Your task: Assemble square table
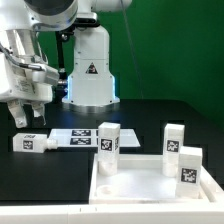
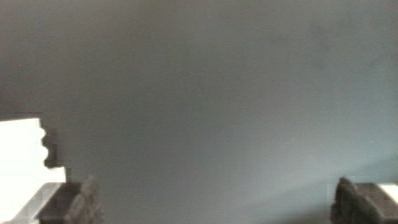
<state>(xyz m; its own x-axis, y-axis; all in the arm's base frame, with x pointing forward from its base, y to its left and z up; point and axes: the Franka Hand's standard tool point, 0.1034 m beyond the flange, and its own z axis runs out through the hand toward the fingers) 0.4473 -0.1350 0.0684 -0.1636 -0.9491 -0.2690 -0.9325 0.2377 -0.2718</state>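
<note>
The white square table top (image 1: 140, 190) lies at the front of the exterior view. One white tagged leg (image 1: 108, 148) stands at its far left corner and another leg (image 1: 188, 165) at its right edge. A third leg (image 1: 174, 138) stands at the top's far right corner. A fourth leg (image 1: 28, 143) lies flat on the black table at the exterior view's left. My gripper (image 1: 22, 118) hangs just above that lying leg. In the wrist view my gripper (image 2: 221, 205) is open with only bare table between the fingers (image 2: 71, 200). A white edge (image 2: 22, 145) shows beside them; I cannot tell what it is.
The marker board (image 1: 75, 137) lies flat between the lying leg and the table top. The big white robot base (image 1: 88, 70) with a warning triangle stands at the back. A green wall closes the scene behind.
</note>
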